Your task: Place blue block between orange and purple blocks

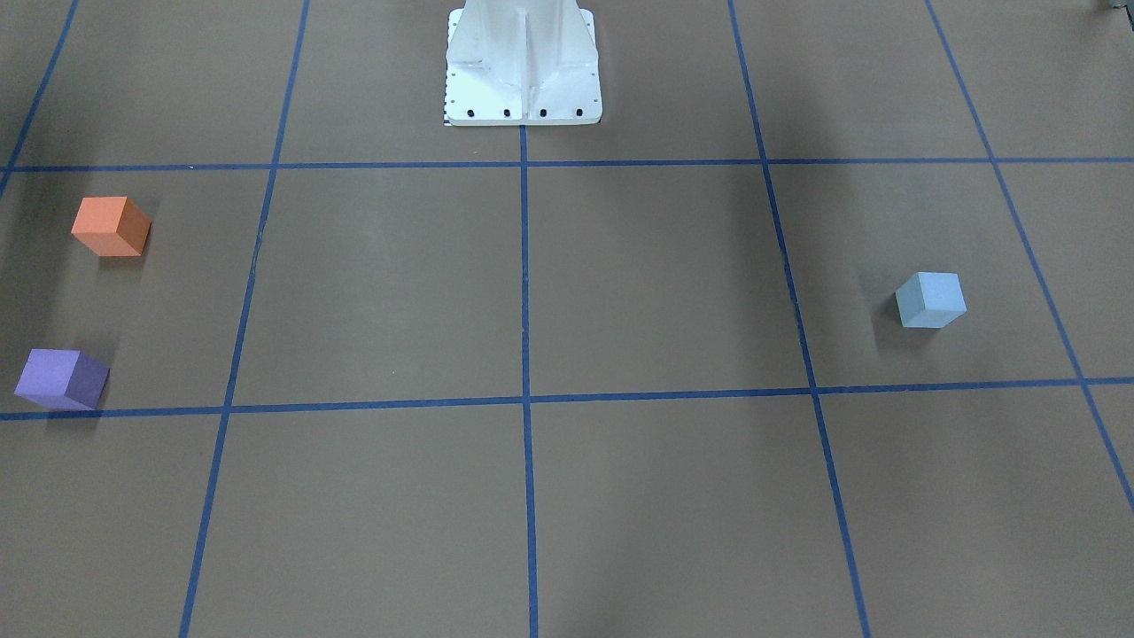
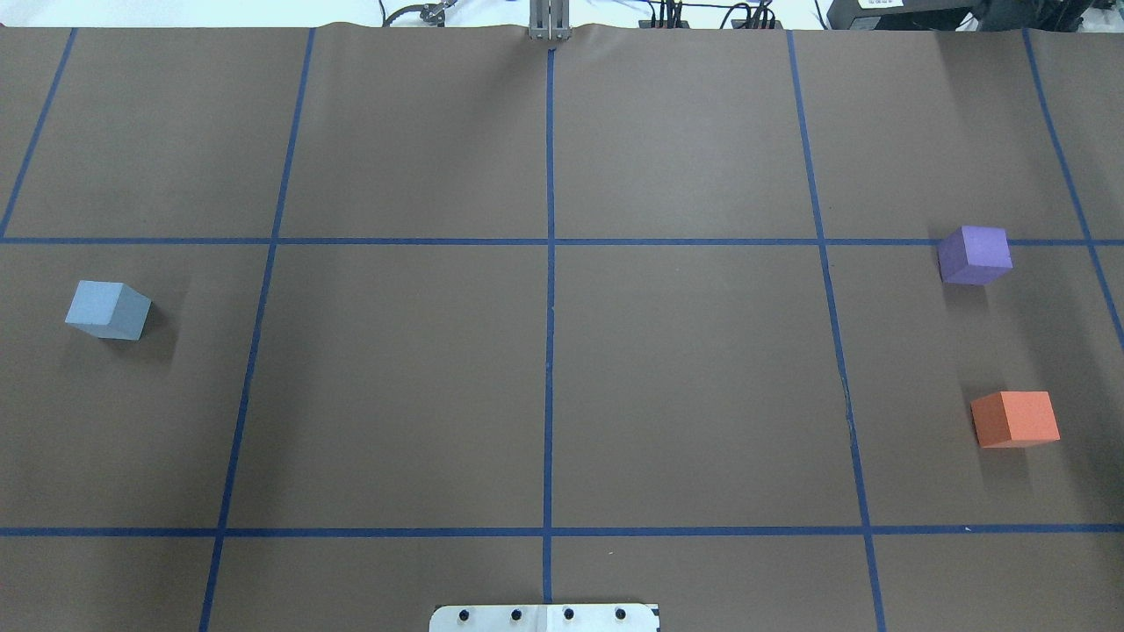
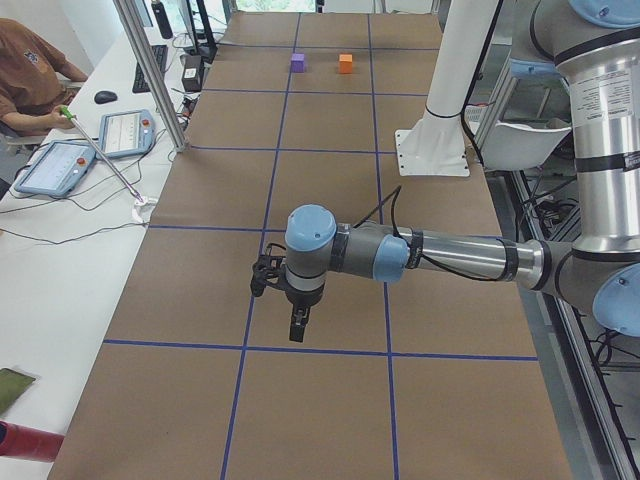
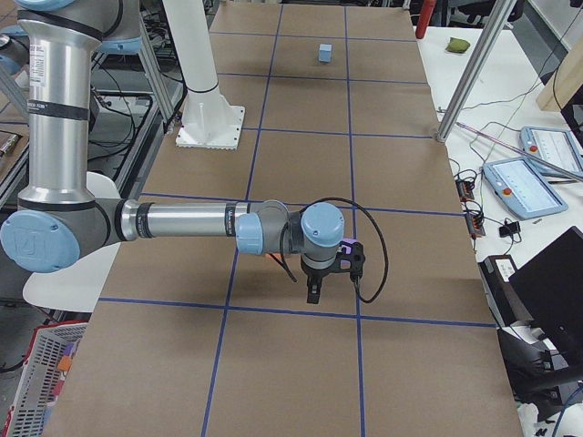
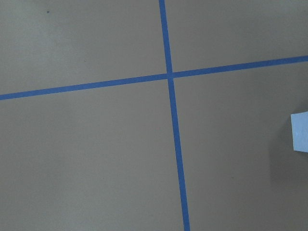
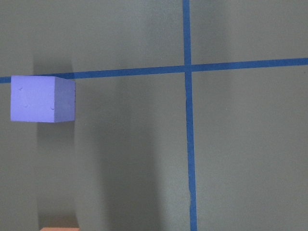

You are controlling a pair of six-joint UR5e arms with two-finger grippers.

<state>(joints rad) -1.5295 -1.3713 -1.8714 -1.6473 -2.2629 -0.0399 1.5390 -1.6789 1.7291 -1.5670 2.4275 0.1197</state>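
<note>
Risking nudging orange (image 2: 1015, 419) or purple (image 2: 975, 254), both sitting by the worktop's (image 2: 395, 395) right edge, while bringing blue (image 2: 108, 309) across from the left edge into their modest gap; not managing to tell left hand (image 3: 297, 328) or right hand (image 4: 314, 291) apart or together.

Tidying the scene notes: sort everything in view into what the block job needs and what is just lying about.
For the job: blue block, orange block, purple block.

Lying about: teach pendant, computer mouse, white robot pedestal.
</note>
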